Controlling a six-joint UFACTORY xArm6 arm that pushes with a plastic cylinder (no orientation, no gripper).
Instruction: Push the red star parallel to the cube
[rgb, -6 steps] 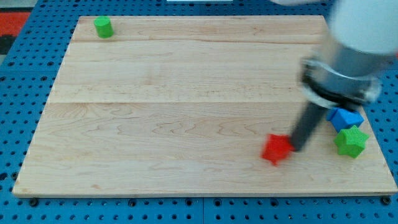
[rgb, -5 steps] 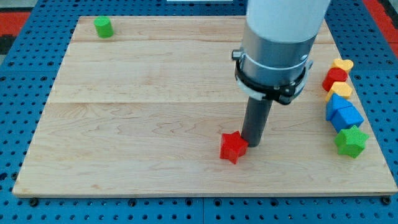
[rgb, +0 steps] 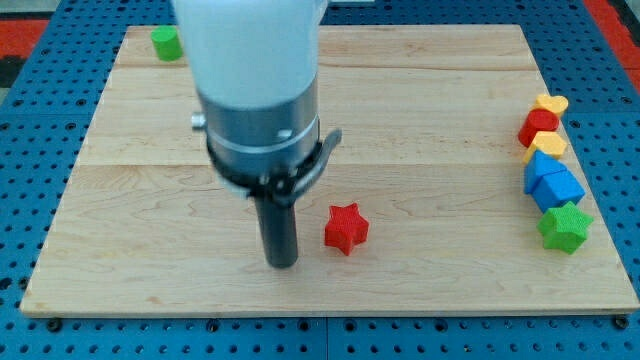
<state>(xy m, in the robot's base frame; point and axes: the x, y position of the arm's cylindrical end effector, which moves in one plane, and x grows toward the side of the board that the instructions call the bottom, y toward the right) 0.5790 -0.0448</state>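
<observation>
Nearest the view's bottom, my tip (rgb: 282, 264) sat on the wooden board (rgb: 150, 270), left of centre. You had no jaws to check here; it's just a straight dark rod, nothing clamped on it.

The red star (rgb: 346, 228) lay just to the tip's right and a bit further up the view, near it but apart, w/ a strip of bare wood between them. The star was roughly mid-board, in the lower half.

At the view's right edge you saw the cluster, well apart from star and tip. The green star (rgb: 564, 227) was nearest the bottom, touching the blue block pair above it. Of those, the lower blue block (rgb: 558, 188) looked cube-like; the upper blue block (rgb: 543, 164) was partly hidden, shape unclear. Above that came a yellow block (rgb: 547, 144), a red block (rgb: 538, 125), then a yellow heart-like block (rgb: 550, 103), all packed close in a column.

Farthest off, in the view's top left corner, stood the green cylinder (rgb: 165, 43), alone.
</observation>
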